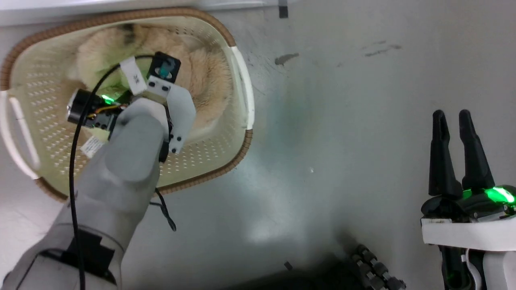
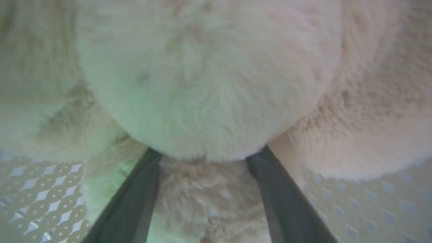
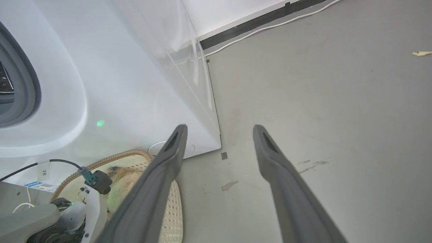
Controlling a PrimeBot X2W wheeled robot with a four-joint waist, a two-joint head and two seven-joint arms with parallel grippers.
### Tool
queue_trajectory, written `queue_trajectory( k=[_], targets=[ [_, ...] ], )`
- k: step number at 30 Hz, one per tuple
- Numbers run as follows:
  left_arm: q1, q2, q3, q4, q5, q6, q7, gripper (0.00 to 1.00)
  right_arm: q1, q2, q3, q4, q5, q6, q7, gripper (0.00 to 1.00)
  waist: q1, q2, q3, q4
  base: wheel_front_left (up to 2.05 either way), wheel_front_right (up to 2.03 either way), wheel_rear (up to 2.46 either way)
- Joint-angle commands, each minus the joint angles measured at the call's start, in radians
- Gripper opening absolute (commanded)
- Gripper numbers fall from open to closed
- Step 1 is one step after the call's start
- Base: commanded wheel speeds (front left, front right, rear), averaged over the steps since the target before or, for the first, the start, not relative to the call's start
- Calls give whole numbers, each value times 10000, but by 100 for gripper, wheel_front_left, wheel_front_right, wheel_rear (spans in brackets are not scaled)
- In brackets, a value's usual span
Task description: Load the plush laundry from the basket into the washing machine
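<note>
Both grippers stand wide open, holding nothing: the left gripper (image 2: 207, 152) reaches into the basket (image 1: 241, 156), fingers either side of a rounded part of the plush toy (image 1: 209, 80) lying there, seemingly ready to close, while the right gripper (image 1: 452, 114) hovers over the floor (image 1: 342, 121). The basket sits on this scuffed grey floor just before the white washing machine (image 3: 118, 84).
</note>
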Motion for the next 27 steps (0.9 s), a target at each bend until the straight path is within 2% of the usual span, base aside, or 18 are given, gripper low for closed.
queue_trajectory(
  k=[1, 7, 8, 9, 13, 16, 27],
  targets=[
    [-212, 26, -123, 375, -100, 51, 277, 100, -234, -6, 23, -78, 160, 7, -93, 100, 0, -1, 179, -141, 0, 0, 0],
    [-994, 6, -417, 935, -306, 245, 1174, 100, -288, -6, 153, -201, 510, 8, -218, 100, 0, -1, 696, -294, 0, 0, 0],
    [-1102, 29, -488, 979, -317, 257, 1205, 38, -305, -6, 177, -218, 570, 8, -239, 100, 0, -1, 781, -316, 0, 0, 0],
    [-1194, 49, -552, 1034, -341, 269, 1248, 0, -327, -6, 197, -232, 632, 8, -260, 100, 0, -1, 857, -332, 0, 0, 0],
    [-1383, -22, -707, 1198, -575, 255, 1356, 0, -454, -6, 208, -260, 786, 8, -339, 100, 0, -1, 1031, -256, 0, 0, 0],
    [-1086, -125, -645, 1077, -775, 153, 1195, 0, -556, -6, 220, -174, 700, 8, -339, 100, 0, -1, 753, -80, 0, 0, 0],
    [366, -794, -434, 532, -1611, -463, -371, 0, -663, -6, 365, 464, 174, 8, -339, 100, 0, -1, -1296, 901, 0, 0, 0]
  ],
)
